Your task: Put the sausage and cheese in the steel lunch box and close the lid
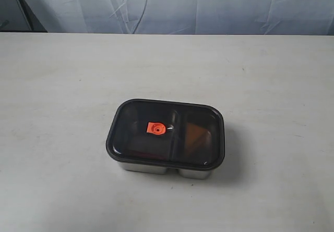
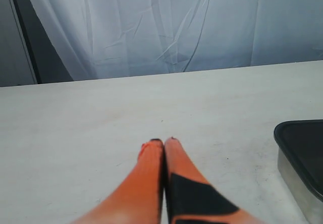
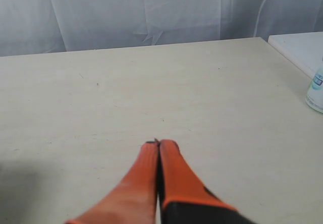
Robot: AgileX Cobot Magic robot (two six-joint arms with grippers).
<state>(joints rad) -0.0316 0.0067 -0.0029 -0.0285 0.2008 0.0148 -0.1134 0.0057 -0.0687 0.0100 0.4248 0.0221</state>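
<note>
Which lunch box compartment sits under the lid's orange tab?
The wider compartment, left of the divider in the exterior view; the tab lies clear of the narrower right one.

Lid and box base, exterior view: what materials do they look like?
The lid looks like smoky translucent plastic with a glossy finish; the box's divider shows dimly through it. The steel lunch box looks like polished metal, probably stainless; its visible side wall is bright and reflective.

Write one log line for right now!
lid: on steel lunch box | left fingers: shut, empty | right fingers: shut, empty
</note>
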